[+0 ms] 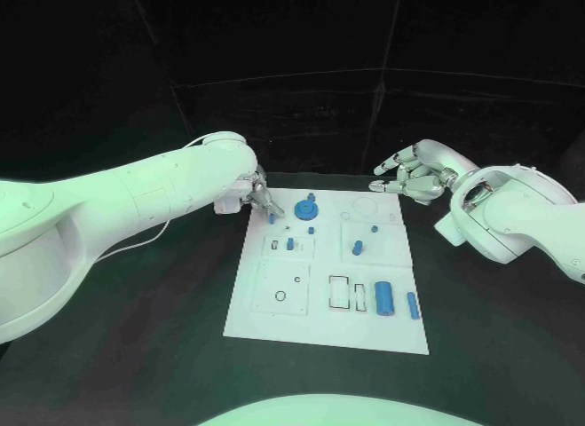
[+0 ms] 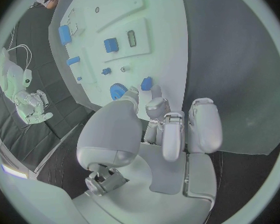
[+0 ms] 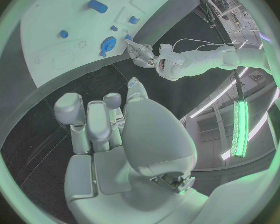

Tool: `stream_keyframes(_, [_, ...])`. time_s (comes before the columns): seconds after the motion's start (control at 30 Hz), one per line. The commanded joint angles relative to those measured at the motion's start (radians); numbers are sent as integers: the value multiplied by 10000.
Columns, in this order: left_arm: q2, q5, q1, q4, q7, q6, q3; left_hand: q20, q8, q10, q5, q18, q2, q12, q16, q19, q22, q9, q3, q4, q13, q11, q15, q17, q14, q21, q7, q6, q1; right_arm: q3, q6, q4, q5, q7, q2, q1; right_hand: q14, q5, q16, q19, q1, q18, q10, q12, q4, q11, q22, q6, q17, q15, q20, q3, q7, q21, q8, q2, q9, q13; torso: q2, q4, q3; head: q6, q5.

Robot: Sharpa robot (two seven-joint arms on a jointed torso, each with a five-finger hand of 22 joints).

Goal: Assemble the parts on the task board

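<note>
1. Board (image 1: 273, 306) lies flat mid-table, long axis running near to far.
2. Left hand (image 1: 256, 197) sits at the board's far-left corner, fingers pointing down at the board.
3. In the left wrist view the left hand (image 2: 162, 122) has fingertips (image 2: 155, 104) right at a small blue peg (image 2: 146, 83) near the board edge. Thumb and a finger are still apart on either side of it.
4. Blue gear (image 1: 306, 210) stands just right of the left hand, with a small blue peg just beyond it. The same gear (image 2: 117, 91) appears just beside the fingertips in the left wrist view.
5. Right hand (image 1: 414, 176) hovers beyond the board's far-right corner, above the table, well clear of the parts. Fingers loosely curled and apart, nothing in them; the right wrist view of the right hand (image 3: 105, 117) agrees.
6. Small blue block (image 1: 358, 248) sits mid-board, right of centre; a tiny peg (image 1: 374, 231) stands just beyond it.
7. Blue cylinder (image 1: 384, 299) lies in the near-right section, lengthwise near to far. A slimmer blue bar (image 1: 413, 305) lies just right of it, parallel.
8. Two rectangular slots (image 1: 338, 292) sit left of the cylinder. A small round hole (image 1: 280, 295) sits in the near-left panel.
</note>
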Motion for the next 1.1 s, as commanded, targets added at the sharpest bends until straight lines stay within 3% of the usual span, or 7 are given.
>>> stream_keyframes(0.03, [17, -11, 12, -5, 256, 308, 3, 1, 1, -37, 4, -40, 17, 16, 31, 27, -11, -22, -46, -10, -20, -11, 51, 2634, 1039, 20, -11, 62, 135, 8, 43, 3, -36, 48, 14, 21, 58, 36, -30, 68, -56, 192, -29, 35, 11, 13, -1, -41, 15, -42, -29, -49, -6, -53, 32, 15, -17, -6, 1, -1, 0, -11, -3])
stream_keyframes(0.47, [49, 7, 9, -62, 295, 382, 3, 6, 3, -41, 10, -43, 135, 36, 31, 32, 11, -72, -54, -56, -19, -7, 55, 2634, 1039, 23, -7, 75, 368, 8, 48, -6, -36, 47, 31, 21, 58, 36, -30, 68, -56, 192, -29, 35, 11, 13, -1, -41, 15, -42, -29, -49, -6, -53, 32, 15, -17, -6, 2, -5, 1, -21, -7])
stream_keyframes(0.63, [66, 8, 5, -78, 315, 378, 2, 6, 1, -57, 17, -42, 394, 38, 31, 33, 22, -128, 82, -183, -40, -11, 52, 2634, 1039, 17, -9, 77, 739, 8, 48, -6, -36, 47, 35, 21, 58, 36, -30, 68, -56, 192, -29, 35, 11, 13, -1, -41, 15, -42, -29, -49, -6, -53, 32, 15, -17, -6, 4, -4, 3, -31, -10])
stream_keyframes(0.87, [81, 8, -1, -84, 348, 388, 2, -46, -115, -145, 75, -34, 930, -37, 31, 25, 26, -280, 1029, -948, -120, -98, -18, 2634, 1039, -6, -97, -67, 2104, 8, 50, -6, -36, 48, 38, 21, 61, 49, -28, 72, -52, 192, -24, 45, 6, 12, 1, -42, 23, -43, -29, -52, -7, -54, 36, 26, -17, -1, 0, 6, 1, -51, -21])
stream_keyframes(1.1, [75, 84, -3, -66, 447, 409, 2, -72, -251, -224, 103, -38, 816, -186, 31, 23, 46, -452, 2303, -1478, -246, -83, -19, 2634, 1039, -20, -59, -145, 2726, 8, 50, -7, -36, 50, 43, 21, 65, 64, -26, 77, -48, 191, -18, 56, 1, 11, 2, -44, 31, -44, -30, -56, -8, -55, 39, 39, -17, 4, -5, 6, 2, -48, -15])
